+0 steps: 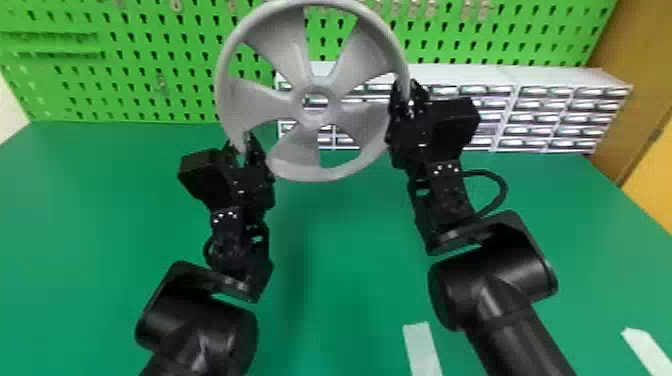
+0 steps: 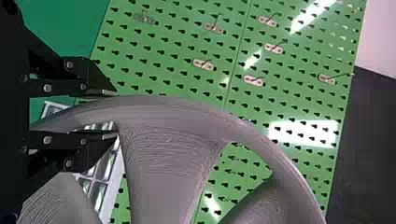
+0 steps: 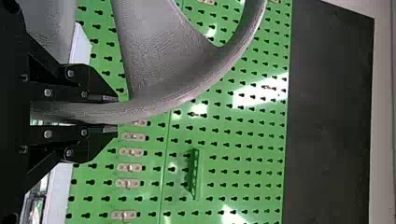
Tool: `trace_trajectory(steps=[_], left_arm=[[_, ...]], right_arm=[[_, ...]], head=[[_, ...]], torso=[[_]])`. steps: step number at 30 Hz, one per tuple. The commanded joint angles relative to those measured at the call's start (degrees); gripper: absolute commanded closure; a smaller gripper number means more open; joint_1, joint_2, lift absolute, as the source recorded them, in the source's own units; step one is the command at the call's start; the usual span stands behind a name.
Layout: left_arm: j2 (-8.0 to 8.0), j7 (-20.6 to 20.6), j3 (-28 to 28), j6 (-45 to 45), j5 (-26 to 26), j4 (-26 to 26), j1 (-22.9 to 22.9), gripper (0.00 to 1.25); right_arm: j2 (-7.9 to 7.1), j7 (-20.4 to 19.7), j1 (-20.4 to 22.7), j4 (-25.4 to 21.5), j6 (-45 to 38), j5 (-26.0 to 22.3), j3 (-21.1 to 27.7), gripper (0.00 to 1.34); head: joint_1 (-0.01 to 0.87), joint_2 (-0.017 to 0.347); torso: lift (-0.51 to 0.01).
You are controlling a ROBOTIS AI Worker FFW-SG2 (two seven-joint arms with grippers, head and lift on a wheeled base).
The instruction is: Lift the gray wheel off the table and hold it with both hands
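Green pegboard [image 1: 165, 55] behind; left gripper [image 1: 244, 145] and right gripper [image 1: 409, 95] pinch the gray wheel [image 1: 312, 173], 5 broad spokes [image 1: 260, 104].

At the lower left and lower right of the head view, we see the left arm [image 1: 200, 330] and right arm [image 1: 490, 280] in smooth, rounded black casings (rather glossy, to our eyes). A black cable [image 1: 502, 189] loops near the right arm's boxy wrist, and pale metal screws [image 2: 47, 87] stud the black, angular fingers [image 2: 91, 72].
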State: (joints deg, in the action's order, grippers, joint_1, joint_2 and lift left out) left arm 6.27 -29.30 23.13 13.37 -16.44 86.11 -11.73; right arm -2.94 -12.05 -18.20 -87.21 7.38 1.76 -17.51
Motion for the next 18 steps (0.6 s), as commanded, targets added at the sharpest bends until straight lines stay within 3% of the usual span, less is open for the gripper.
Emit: trace_trajectory(steps=[1,18], left_arm=[[0.32,-1.46,1.13,0.43,0.80,0.02,-0.66,0.93],[1.28,-1.64,1.48,-0.10,-1.40,0.99,-0.75,0.97]], right_arm=[[-0.05,0.01,0.01,-0.07,0.00,0.00,-0.16,1.03],[-0.05,0.01,0.01,-0.07,-0.09,0.00,0.20,1.03]], head=[[0.711,0.015],[0.711,0.015]], torso=[[-0.098],[-0.098]])
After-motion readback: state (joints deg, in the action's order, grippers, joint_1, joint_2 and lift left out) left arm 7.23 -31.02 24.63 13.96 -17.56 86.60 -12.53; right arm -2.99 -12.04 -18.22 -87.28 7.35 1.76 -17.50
